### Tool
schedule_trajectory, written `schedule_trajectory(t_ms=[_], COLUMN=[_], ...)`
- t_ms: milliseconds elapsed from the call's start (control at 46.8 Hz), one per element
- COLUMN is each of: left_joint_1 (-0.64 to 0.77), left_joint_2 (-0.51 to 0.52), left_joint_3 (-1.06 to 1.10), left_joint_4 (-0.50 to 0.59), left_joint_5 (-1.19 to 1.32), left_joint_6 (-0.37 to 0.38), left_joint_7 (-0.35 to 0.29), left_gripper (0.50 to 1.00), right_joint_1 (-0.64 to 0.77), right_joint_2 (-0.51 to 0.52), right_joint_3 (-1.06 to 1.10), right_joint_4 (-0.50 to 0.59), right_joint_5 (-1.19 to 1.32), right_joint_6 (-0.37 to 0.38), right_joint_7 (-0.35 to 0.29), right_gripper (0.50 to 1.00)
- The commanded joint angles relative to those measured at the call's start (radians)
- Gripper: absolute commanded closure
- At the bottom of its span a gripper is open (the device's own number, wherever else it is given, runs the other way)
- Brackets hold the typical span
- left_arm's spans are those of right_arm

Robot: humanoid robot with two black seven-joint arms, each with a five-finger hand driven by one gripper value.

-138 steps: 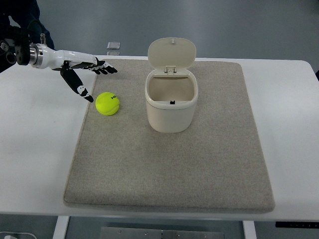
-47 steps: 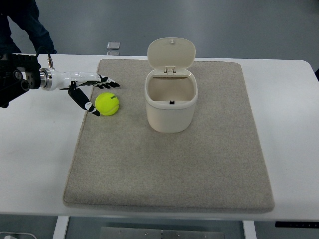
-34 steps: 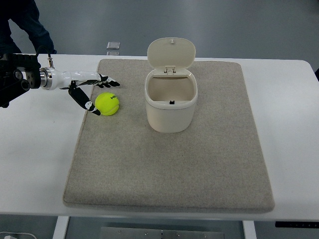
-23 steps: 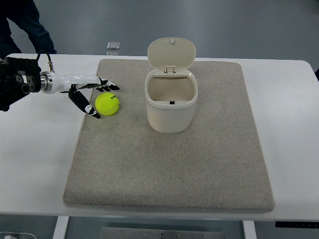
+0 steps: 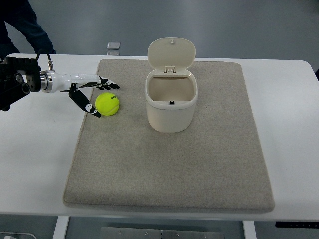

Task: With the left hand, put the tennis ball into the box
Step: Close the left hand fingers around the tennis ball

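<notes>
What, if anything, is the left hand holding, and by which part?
Nothing yet: the left hand is open, fingers spread around the tennis ball on the mat.

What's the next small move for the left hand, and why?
Probably close the left hand around the tennis ball: its open fingers already flank the ball, which sits ungrasped on the mat, left of the open box.
</notes>
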Motion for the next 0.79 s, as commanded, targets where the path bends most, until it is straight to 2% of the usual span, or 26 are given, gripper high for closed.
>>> schedule_trajectory(t_ms=[0, 193, 257, 364, 770], left_joint_1=[0.001, 0.001, 0.003, 0.003, -0.002], left_joint_2=[0.0, -0.014, -0.025, -0.028, -0.023], left_joint_3=[0.001, 0.003, 0.006, 0.008, 0.011], left_joint_4=[0.0, 0.001, 0.001, 0.001, 0.003], left_joint_5=[0.0, 0.001, 0.003, 0.003, 0.017], left_joint_6=[0.0, 0.0, 0.0, 0.008, 0.011], left_joint_7=[0.0, 0.0, 0.0, 0.0, 0.0], left_gripper=[0.542, 0.57, 0.604, 0.632, 0.624], right_joint_1=[0.001, -0.001, 0.001, 0.001, 0.001], right_joint_2=[0.0, 0.0, 0.0, 0.0, 0.0], right_joint_3=[0.0, 0.0, 0.0, 0.0, 0.0], right_joint_4=[0.0, 0.0, 0.0, 0.0, 0.0], right_joint_5=[0.001, -0.001, -0.001, -0.001, 0.001], right_joint_6=[0.0, 0.0, 0.0, 0.0, 0.0], right_joint_7=[-0.001, -0.001, -0.001, -0.001, -0.001], right_gripper=[0.562, 0.562, 0.562, 0.562, 0.562])
